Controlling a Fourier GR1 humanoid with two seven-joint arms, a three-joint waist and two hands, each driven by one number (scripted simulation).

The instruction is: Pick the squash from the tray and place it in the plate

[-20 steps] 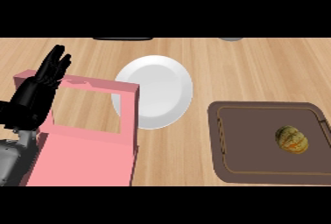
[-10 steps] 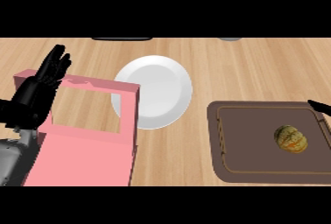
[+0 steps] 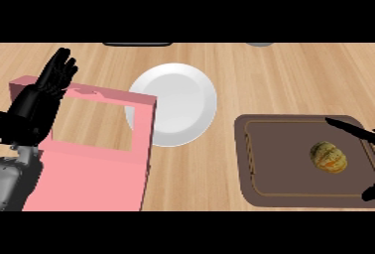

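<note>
The right robot hand (image 3: 350,128) shows only at the right edge of the view: a dark finger reaches in over the far right corner of the tray (image 3: 278,191), and another dark tip shows lower down at the same edge. It holds nothing; so little of it is in view that I cannot tell how far it is open. The squash (image 3: 328,157) lies on the tray's dark floor, toward its right side, just below and left of that finger and apart from it.

The left robot hand (image 3: 45,94) rests at the left of the view, fingers straight and pointing up, empty, above a pink box-like frame (image 3: 99,163) that lies on the tabletop (image 3: 293,79).

The white plate (image 3: 176,104) sits between the pink frame and the tray, touching or overlapped by the frame's right edge, and bears nothing.

By my reading the task is at its very start: the squash is not yet grasped, and the grasp, lift, carry leftward to the plate and release all remain to be done.
</note>
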